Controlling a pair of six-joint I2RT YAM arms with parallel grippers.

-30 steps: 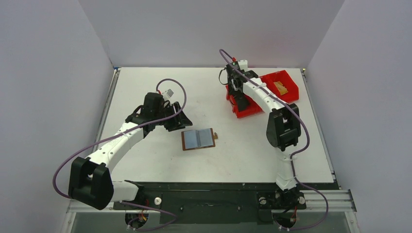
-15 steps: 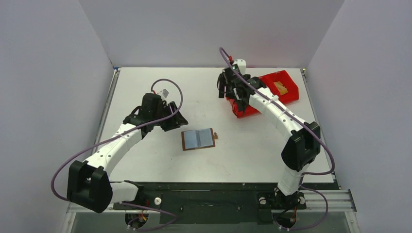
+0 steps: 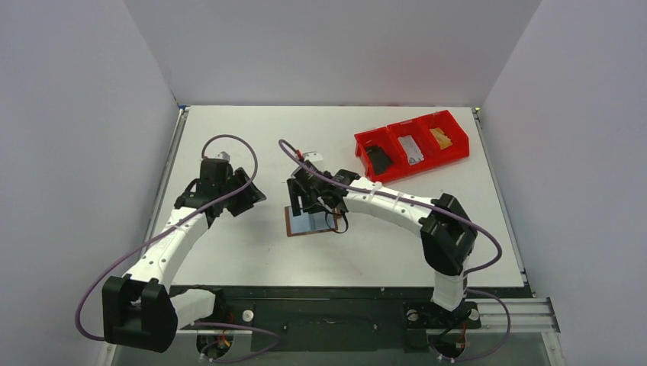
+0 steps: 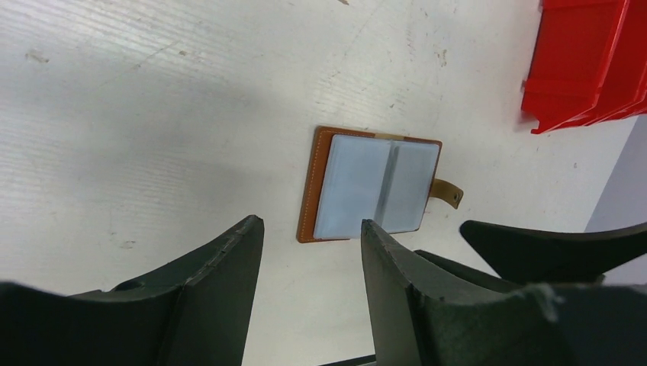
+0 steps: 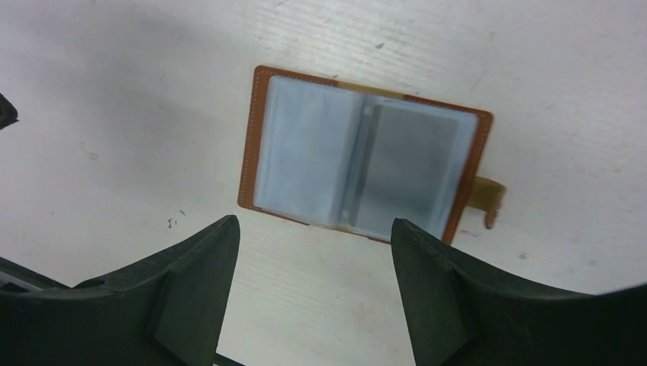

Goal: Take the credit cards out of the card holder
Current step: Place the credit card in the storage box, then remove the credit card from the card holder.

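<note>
Brown card holder (image 5: 366, 171) lies open on the table (image 3: 229, 137) under the right gripper (image 5: 314, 223), fingers (image 5: 191, 290) wide and empty; left gripper (image 4: 311, 223) only part open, off beside. Best to pin one leaf, then probe the darker pocket (image 5: 416, 171) squarely.

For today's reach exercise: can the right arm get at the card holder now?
Probably yes: the right gripper hangs open right above the card holder, with nothing between them.
</note>
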